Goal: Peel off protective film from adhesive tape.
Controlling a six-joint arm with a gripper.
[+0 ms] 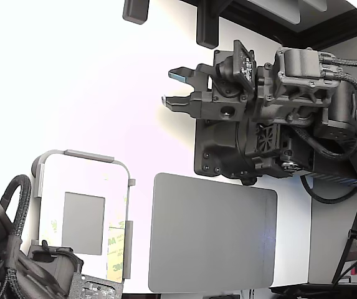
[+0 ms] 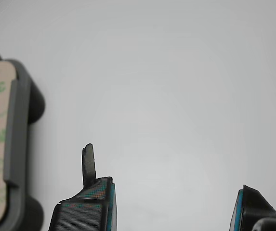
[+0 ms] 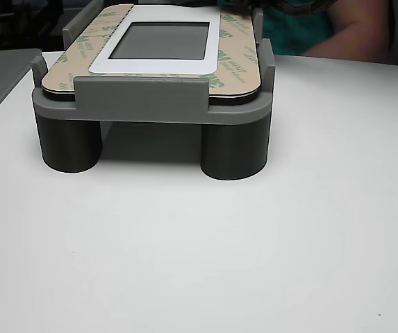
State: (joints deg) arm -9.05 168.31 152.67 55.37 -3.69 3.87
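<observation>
White tabletop (image 1: 103,81) lies bare beneath the gripper (image 1: 177,89), its fingers apart and empty, while the protective film (image 1: 116,249) runs lengthwise along the fixture (image 1: 85,156), well beyond the fingertips.

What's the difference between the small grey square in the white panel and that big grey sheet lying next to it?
The grey square is small and sharp-cornered; the grey mat is far bigger, with rounded corners. The square sits framed inside the white panel, raised on the grey fixture; the mat lies flat on the table beside it. Yellow 3M film borders the panel around the square; the mat has no border. Both are plain, flat and grey.
</observation>
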